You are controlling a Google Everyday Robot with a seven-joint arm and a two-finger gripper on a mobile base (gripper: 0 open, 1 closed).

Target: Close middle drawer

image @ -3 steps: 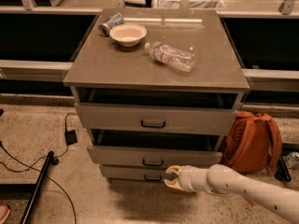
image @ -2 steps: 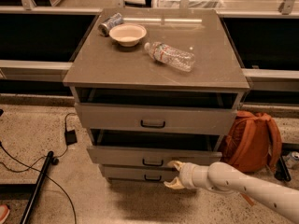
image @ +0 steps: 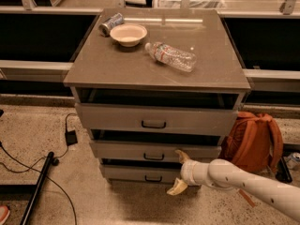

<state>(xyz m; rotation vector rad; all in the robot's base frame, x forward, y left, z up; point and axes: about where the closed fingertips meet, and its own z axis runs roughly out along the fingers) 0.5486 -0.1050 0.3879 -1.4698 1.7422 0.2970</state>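
Note:
The middle drawer [image: 154,151] is a low grey front with a small dark bail handle [image: 153,157]. It stands slightly pulled out of the grey cabinet [image: 140,64], with a dark gap above it. My gripper [image: 178,171] is just right of that handle, in front of the middle and bottom drawer fronts. It is open and holds nothing. The upper fingertip [image: 180,153] is at the middle drawer's front panel, and the lower one [image: 172,190] hangs near the floor. The white arm [image: 243,184] comes in from the lower right.
The taller top drawer [image: 154,118] is also pulled out, and the bottom drawer [image: 140,175] sits lowest. A bowl [image: 128,34], a can [image: 111,24] and a lying plastic bottle [image: 170,56] are on the cabinet top. An orange backpack [image: 255,142] stands at the right. Cables with an adapter [image: 71,137] and a black pole [image: 40,182] lie at the left.
My gripper has shifted slightly toward the middle drawer's front. The middle drawer has moved partly in; the other drawers look unmoved.

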